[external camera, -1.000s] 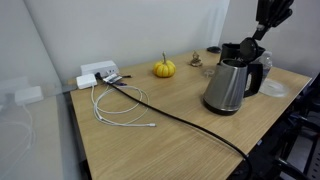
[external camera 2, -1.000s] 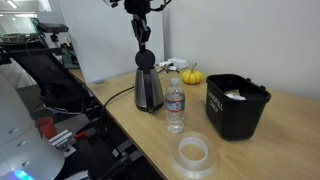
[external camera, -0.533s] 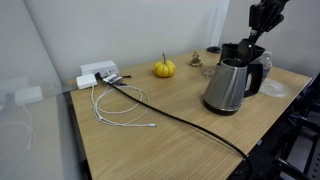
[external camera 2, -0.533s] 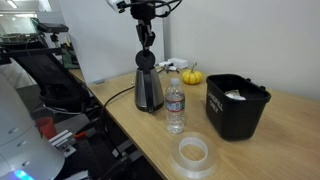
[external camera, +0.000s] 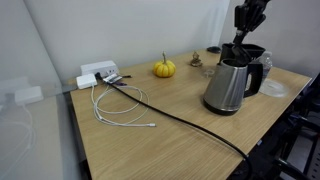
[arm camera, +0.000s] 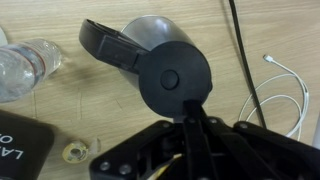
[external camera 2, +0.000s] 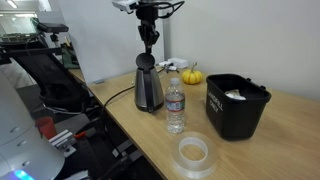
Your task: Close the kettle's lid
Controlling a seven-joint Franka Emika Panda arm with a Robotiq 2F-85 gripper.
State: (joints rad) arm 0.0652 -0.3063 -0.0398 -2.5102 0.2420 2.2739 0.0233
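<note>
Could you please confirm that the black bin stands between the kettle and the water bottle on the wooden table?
Not quite: the order is wrong. In an exterior view it is the water bottle that stands between the kettle and the black bin, all on the wooden table.

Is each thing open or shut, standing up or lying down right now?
kettle lid: open, tipped up.
kettle: standing upright.
gripper: shut, close by the lid.
water bottle: standing upright.
tape roll: lying flat.
white cable: loosely looped, one end free.
</note>
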